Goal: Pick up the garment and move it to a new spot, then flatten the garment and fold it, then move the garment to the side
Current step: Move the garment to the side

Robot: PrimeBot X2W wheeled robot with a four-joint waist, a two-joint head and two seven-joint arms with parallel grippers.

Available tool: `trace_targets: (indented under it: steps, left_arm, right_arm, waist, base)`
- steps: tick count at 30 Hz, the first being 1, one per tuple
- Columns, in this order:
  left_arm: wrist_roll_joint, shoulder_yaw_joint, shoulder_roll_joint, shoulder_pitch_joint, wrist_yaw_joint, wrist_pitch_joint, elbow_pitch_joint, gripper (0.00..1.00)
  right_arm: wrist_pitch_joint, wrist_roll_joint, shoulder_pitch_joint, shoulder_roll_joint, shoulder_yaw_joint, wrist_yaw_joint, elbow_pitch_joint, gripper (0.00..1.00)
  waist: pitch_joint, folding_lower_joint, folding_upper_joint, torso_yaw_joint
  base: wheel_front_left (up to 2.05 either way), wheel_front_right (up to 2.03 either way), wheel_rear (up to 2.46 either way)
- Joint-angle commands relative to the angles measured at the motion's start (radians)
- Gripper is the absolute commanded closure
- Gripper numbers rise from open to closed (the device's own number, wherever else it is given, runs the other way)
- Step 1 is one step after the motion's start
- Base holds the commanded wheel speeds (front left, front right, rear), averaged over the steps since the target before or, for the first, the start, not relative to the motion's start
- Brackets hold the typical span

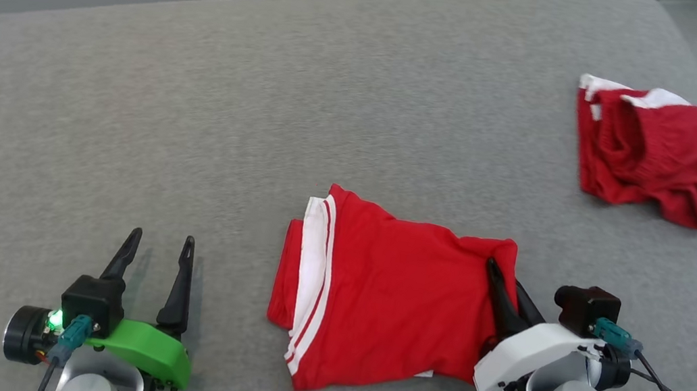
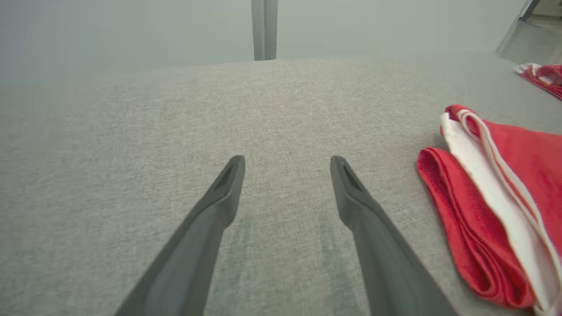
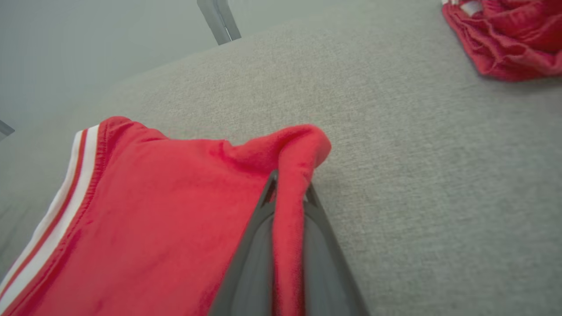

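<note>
Now my right end effector [image 1: 501, 275] pinches the right edge of the folded red garment [image 1: 391, 283], lying near me on the bench [image 1: 198, 99]; left end effector [image 1: 162, 237] gapes empty. Best slide it sideways low, slowly, so the folds hold

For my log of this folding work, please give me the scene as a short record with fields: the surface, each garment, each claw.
surface: grey fabric, wide
folded garment: red with white stripes, layered, lying near the robot between the two claws
right claw: shut on the folded garment's right corner, cloth pinched between the fingers
left claw: open, empty, over bare surface to the left of the folded garment
second garment: red and white, crumpled, far right, apart
</note>
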Motion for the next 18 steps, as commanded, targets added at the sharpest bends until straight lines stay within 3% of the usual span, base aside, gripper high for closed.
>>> trace_targets:
  steps: [1, 5, 10, 18]
  left_arm:
    - [0.010, -0.002, 0.005, -0.015, -0.007, 0.001, 0.001, 0.00]
    - [0.020, -0.019, 0.005, -0.036, -0.016, 0.001, 0.012, 0.00]
    - [0.029, -0.026, 0.006, -0.045, -0.017, 0.001, 0.022, 0.00]
    - [0.041, -0.011, 0.005, -0.052, -0.018, 0.001, 0.024, 0.00]
  right_arm:
    - [-0.003, 0.002, 0.010, 0.006, -0.002, -0.002, -0.008, 1.00]
    - [-0.003, 0.000, -0.007, 0.007, 0.006, -0.002, -0.026, 1.00]
    - [-0.003, -0.026, -0.092, -0.006, 0.036, -0.002, -0.039, 1.00]
    - [-0.003, -0.107, -0.346, -0.120, -0.018, -0.002, 0.026, 1.00]
  waist:
    - [0.000, 0.0000, 0.0000, -0.274]
    - [0.024, 0.0000, 0.0000, -0.290]
    - [0.050, 0.0000, 0.0000, -0.235]
    - [0.090, 0.0000, 0.0000, -0.123]
  base:
    - [0.00, 0.00, 0.00]
    - [0.00, 0.00, 0.00]
    - [0.00, 0.00, 0.00]
    - [0.00, 0.00, 0.00]
